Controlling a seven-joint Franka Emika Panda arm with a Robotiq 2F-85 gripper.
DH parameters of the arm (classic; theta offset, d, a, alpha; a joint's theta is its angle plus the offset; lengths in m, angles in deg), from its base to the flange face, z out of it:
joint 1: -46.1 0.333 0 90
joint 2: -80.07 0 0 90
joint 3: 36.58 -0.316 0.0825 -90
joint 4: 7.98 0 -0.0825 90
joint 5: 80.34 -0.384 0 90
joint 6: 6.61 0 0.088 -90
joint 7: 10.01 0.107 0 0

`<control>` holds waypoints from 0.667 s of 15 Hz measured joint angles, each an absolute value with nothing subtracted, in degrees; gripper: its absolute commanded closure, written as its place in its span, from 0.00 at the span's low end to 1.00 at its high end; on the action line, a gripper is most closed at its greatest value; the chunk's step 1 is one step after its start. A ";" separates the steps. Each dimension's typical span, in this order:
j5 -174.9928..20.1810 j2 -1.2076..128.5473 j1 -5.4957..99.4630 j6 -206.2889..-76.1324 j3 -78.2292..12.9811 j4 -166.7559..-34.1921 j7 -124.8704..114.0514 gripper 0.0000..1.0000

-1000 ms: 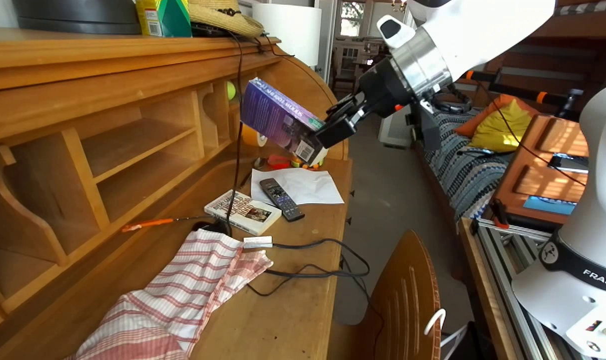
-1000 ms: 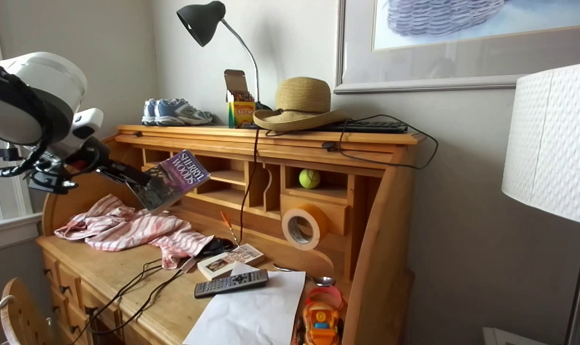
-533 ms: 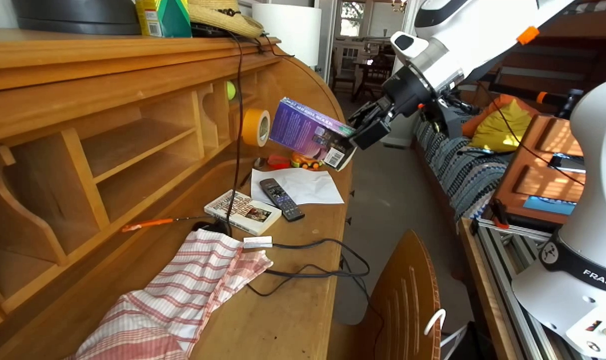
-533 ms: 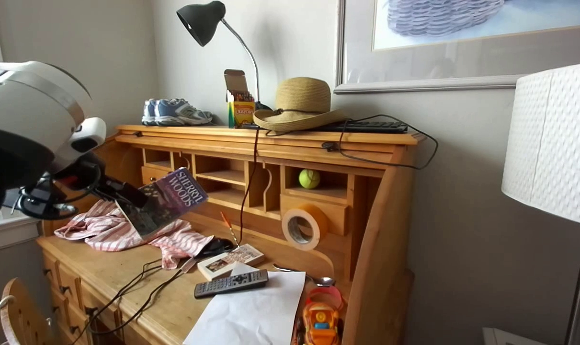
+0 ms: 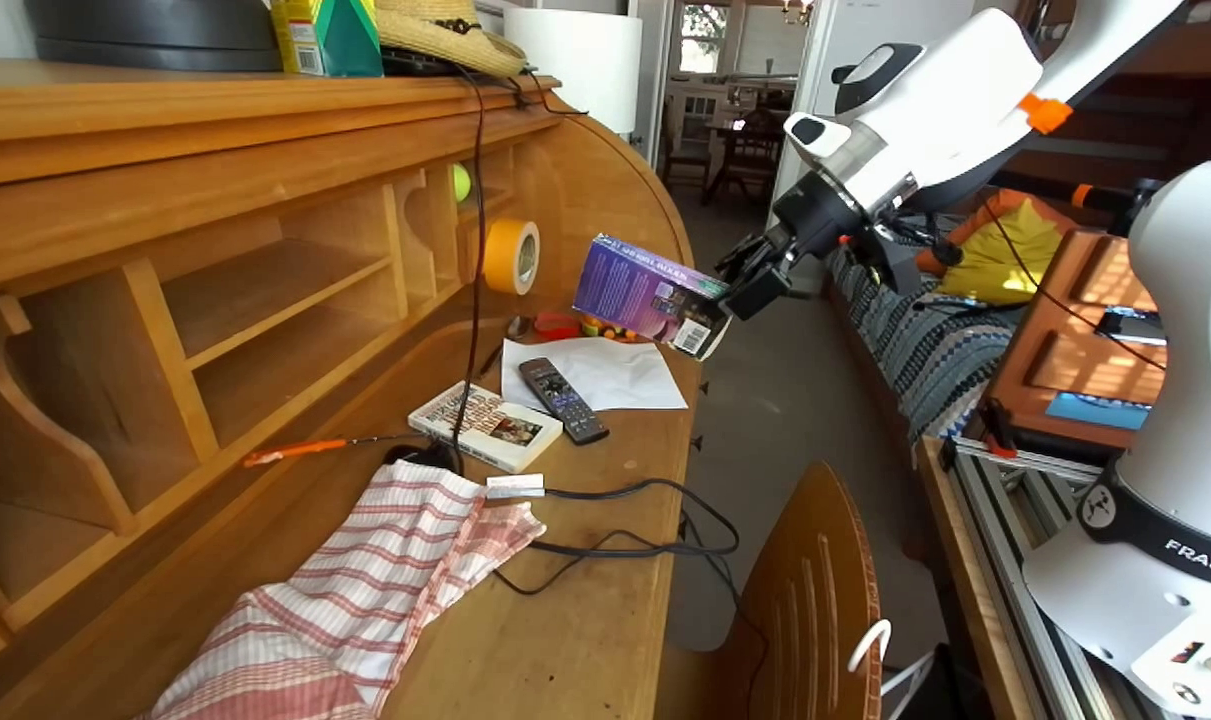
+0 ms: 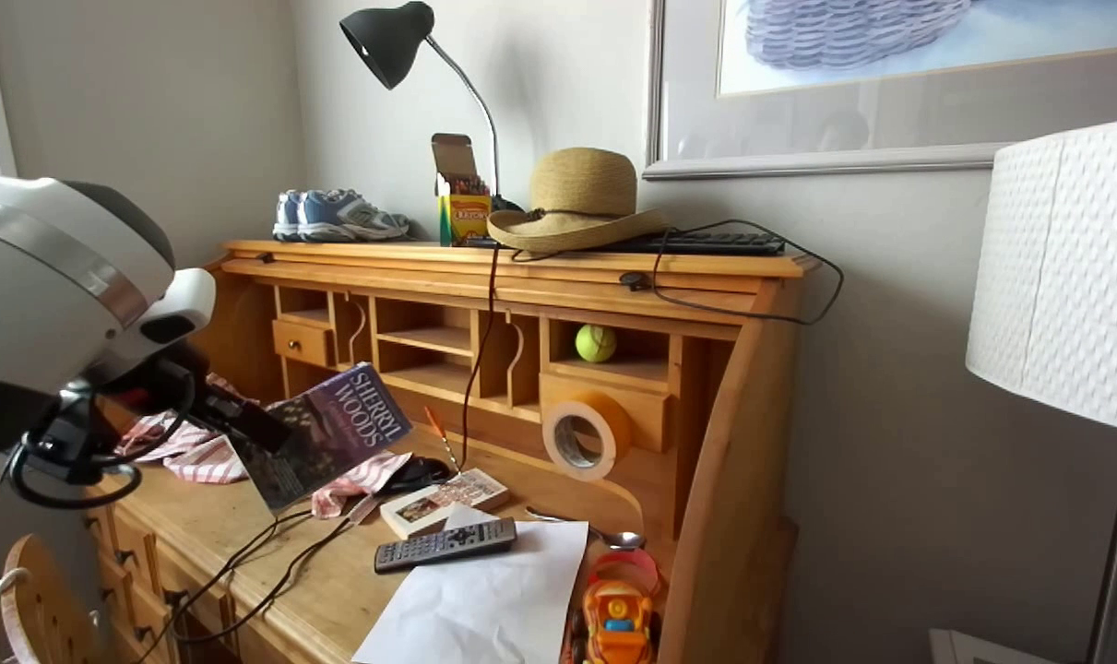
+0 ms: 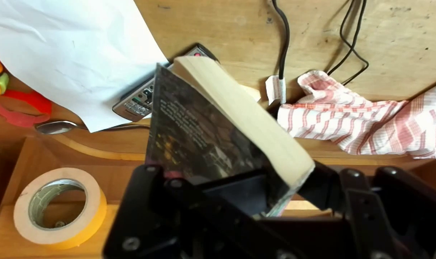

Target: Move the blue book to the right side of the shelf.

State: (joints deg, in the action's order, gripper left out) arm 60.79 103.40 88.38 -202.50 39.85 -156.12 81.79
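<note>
In an exterior view your gripper [image 5: 730,284] holds the blue book [image 5: 648,295] tilted in mid-air, apart from the shelf [image 5: 285,268]; in an exterior view it partly hides the striped cloth [image 6: 205,460]; in the wrist view your fingers [image 7: 243,191] pinch it.

SHERRYL WOODS on blue book [image 6: 332,432], FRANKA on robot [image 5: 1155,560], CRAYONS on box [image 6: 468,219]
</note>
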 measured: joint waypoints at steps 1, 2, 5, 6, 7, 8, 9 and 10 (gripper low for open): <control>59.52 103.34 88.45 -202.55 40.01 -156.31 80.03 0.95; 59.52 103.70 89.14 -202.63 40.43 -156.27 80.03 0.95; 59.52 106.27 92.48 -202.68 43.05 -155.68 79.61 0.95; 57.62 107.32 93.80 -202.71 44.53 -155.65 77.05 0.95; 54.77 108.40 95.03 -202.71 46.25 -155.67 72.70 0.95; 52.30 109.55 96.30 -202.76 48.09 -155.66 68.52 0.95; 49.91 110.65 97.48 -202.95 49.98 -155.63 64.46 0.95; 47.29 111.57 98.69 -203.35 52.00 -155.59 60.15 0.95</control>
